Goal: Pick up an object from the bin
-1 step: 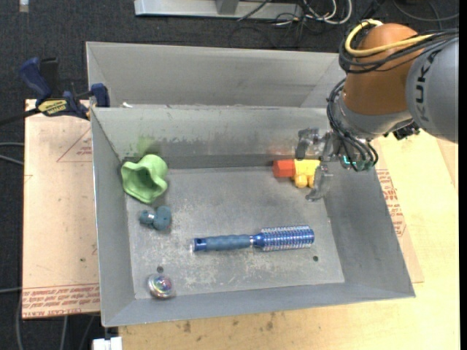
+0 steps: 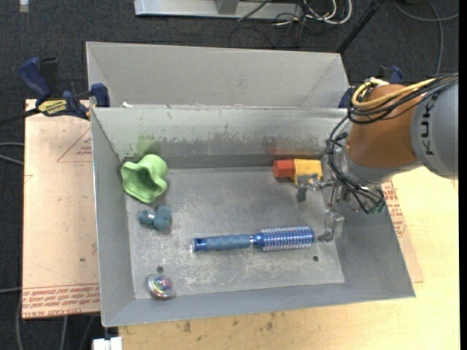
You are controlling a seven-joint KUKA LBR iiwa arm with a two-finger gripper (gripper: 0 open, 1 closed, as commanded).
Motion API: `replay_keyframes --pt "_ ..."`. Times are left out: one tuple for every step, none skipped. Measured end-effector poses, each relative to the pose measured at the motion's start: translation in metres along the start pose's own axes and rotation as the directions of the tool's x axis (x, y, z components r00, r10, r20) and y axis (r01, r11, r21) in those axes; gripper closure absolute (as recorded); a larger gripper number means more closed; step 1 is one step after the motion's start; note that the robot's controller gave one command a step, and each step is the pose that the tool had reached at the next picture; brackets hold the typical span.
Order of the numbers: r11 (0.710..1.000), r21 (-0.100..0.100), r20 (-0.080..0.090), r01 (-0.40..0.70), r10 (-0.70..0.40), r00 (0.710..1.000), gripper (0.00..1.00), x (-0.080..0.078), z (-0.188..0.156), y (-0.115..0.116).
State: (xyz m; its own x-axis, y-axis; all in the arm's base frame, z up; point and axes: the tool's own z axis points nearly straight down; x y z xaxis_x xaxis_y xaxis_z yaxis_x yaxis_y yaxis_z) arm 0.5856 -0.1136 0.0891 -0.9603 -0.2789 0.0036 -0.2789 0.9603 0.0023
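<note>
My gripper (image 2: 317,210) hangs at the right side of the bin with its two fingers spread apart, open and with nothing between them. One fingertip (image 2: 302,192) is just in front of an orange and yellow block (image 2: 295,169) that lies against the back wall. The other fingertip (image 2: 330,230) is close to the right end of a blue hairbrush (image 2: 255,240). The brush lies flat across the bin floor, bristle head to the right and handle to the left.
A floppy green thing (image 2: 145,177) rests in the back left corner. A small blue-grey piece (image 2: 156,218) lies in front of it. A shiny round thing (image 2: 161,286) sits at the front left. The arm with its orange cover and cables reaches over the right wall.
</note>
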Motion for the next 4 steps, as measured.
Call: replay_keyframes --pt "0.981 -0.001 0.004 0.192 -0.192 0.981 0.00 -0.007 0.018 0.096" --pt "0.995 0.000 0.005 0.101 -0.101 0.995 0.00 -0.003 0.020 0.140" --pt "0.984 0.001 0.004 0.180 -0.180 0.984 0.00 0.006 0.020 0.171" --pt "0.984 0.002 0.004 0.180 -0.180 0.984 1.00 0.006 0.020 0.170"
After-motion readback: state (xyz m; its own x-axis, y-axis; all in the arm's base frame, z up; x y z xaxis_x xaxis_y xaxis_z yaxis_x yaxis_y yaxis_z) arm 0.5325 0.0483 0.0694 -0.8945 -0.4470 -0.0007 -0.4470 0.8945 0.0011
